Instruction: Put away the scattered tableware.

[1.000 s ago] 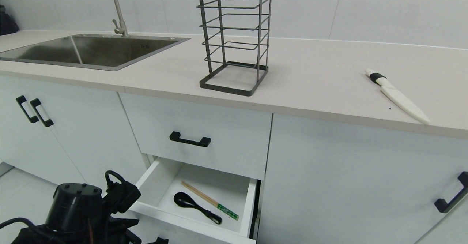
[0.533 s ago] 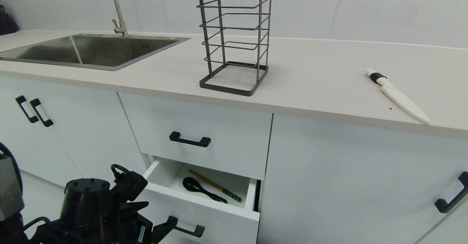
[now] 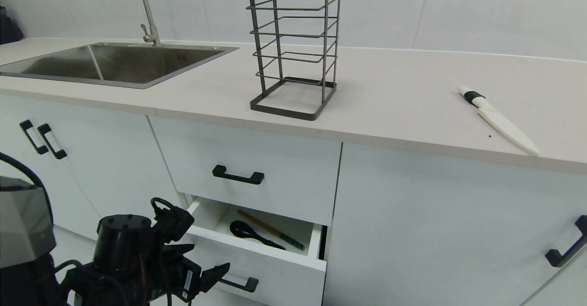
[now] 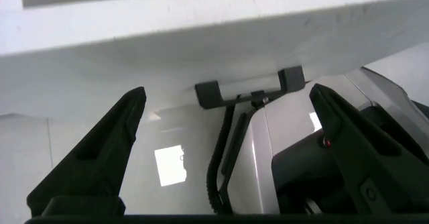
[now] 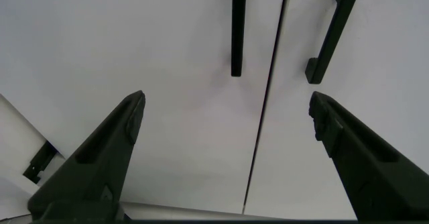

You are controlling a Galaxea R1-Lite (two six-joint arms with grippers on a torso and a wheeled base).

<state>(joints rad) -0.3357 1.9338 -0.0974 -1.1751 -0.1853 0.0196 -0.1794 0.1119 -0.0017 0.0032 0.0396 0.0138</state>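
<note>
A white lower drawer stands partly open under the counter. Inside it lie a black spoon and a pair of wooden chopsticks. My left gripper is low in front of the drawer, open, right by its black handle. In the left wrist view the gripper faces the drawer front, with the handle between its spread fingers. A white knife with a black band lies on the counter at the right. My right gripper is open before white cabinet doors.
A tall black wire rack stands mid-counter, with a steel sink and tap at the left. The upper drawer is closed. The cabinet doors have black handles.
The lower drawer has slid inward and is less open than before. My left gripper has moved forward and to the right along with the drawer front.
</note>
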